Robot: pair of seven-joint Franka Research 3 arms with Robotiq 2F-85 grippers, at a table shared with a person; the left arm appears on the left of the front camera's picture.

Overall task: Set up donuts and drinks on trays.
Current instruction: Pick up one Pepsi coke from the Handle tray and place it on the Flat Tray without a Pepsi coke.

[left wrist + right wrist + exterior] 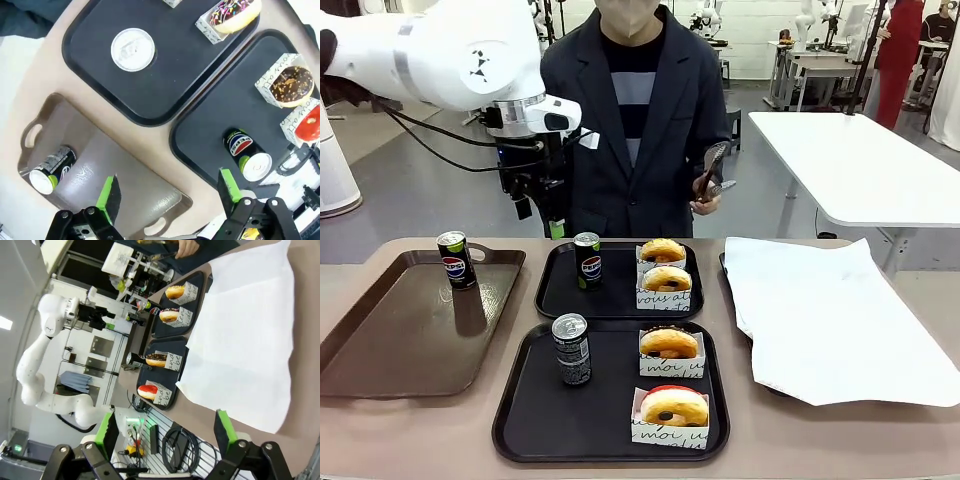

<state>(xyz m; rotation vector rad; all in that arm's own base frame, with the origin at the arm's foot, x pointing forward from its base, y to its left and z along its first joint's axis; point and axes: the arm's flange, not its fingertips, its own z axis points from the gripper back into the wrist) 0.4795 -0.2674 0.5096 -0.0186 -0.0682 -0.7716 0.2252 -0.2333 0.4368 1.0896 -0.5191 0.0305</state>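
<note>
My left gripper hangs empty with jaws wide apart, high over the table, and the upright Pepsi can still on the brown tray sits at its nine o'clock, far nearer than my open-jawed right gripper.

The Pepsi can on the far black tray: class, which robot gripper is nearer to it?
Left. The left gripper hangs open just above and left of the Pepsi can. The right gripper, also open, hovers off beyond the white paper sheet, well away.
</note>
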